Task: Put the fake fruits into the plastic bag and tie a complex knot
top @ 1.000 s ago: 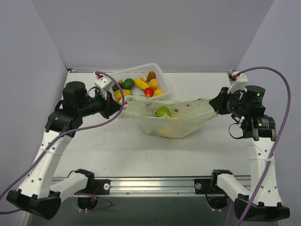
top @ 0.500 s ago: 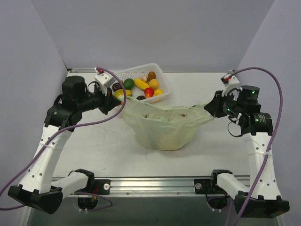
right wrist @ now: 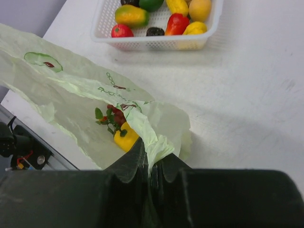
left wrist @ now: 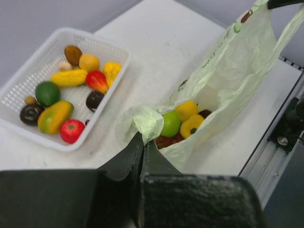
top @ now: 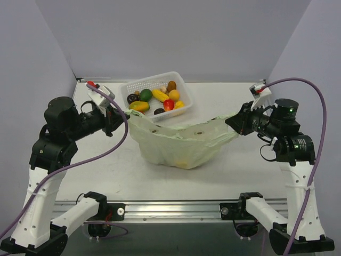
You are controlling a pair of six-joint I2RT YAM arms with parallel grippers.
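The pale-green plastic bag (top: 178, 143) hangs stretched between my two grippers above the table. My left gripper (top: 121, 114) is shut on the bag's left handle (left wrist: 148, 122). My right gripper (top: 233, 121) is shut on the bag's right handle (right wrist: 159, 140). Inside the bag I see a green fruit (left wrist: 170, 123), yellow fruits (left wrist: 186, 110) and a red berry bunch (right wrist: 113, 117) with a yellow pepper (right wrist: 124, 137). Several more fake fruits (top: 153, 98) lie in the white basket (top: 181, 85) behind the bag.
The white perforated basket (left wrist: 116, 52) stands at the back centre of the table, just behind the bag's left end. A metal rail (top: 176, 209) runs along the table's near edge. Grey walls close in the left, back and right.
Both grippers moved slightly left and the left one also moved back. The bag is still stretched about as wide, and it shifted left, uncovering the basket's front.
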